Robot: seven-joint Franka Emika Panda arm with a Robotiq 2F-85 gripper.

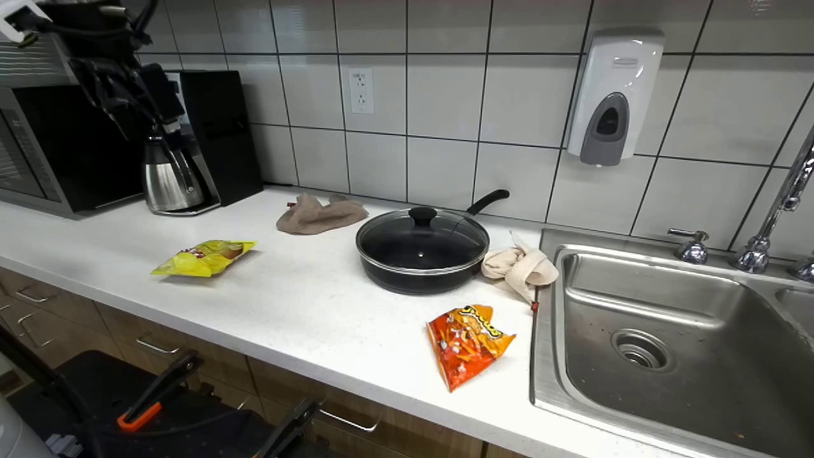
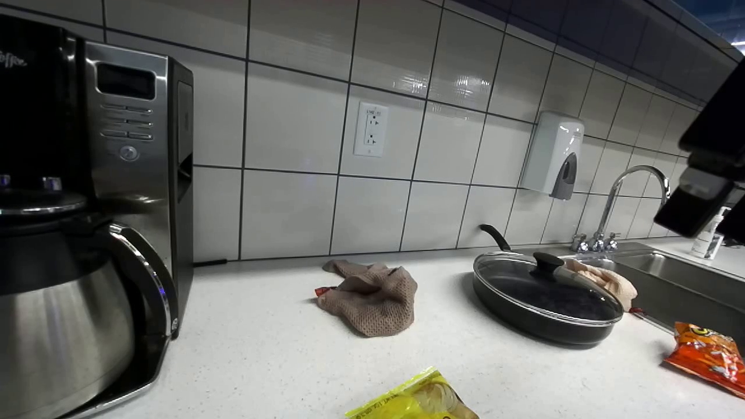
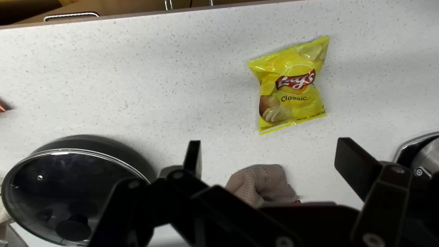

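"Cloth (image 3: pixel 260 180): where did it lie?"

"On the counter (image 3: pixel 154 79), at six o'clock from the gripper (image 3: pixel 270 154) in the wrist view, with the lidded pan (image 3: pixel 70 180) at the cloth's nine."

"And the chip bag (image 3: pixel 293 87)?"

"It lay between twelve and one o'clock from the gripper."

"What did the gripper hold?"

"Nothing; its jaws stood wide apart, well above the counter."

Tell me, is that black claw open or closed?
The gripper is open: in the wrist view its fingers stand wide apart. The brown cloth seen between them lies on the counter, not held.
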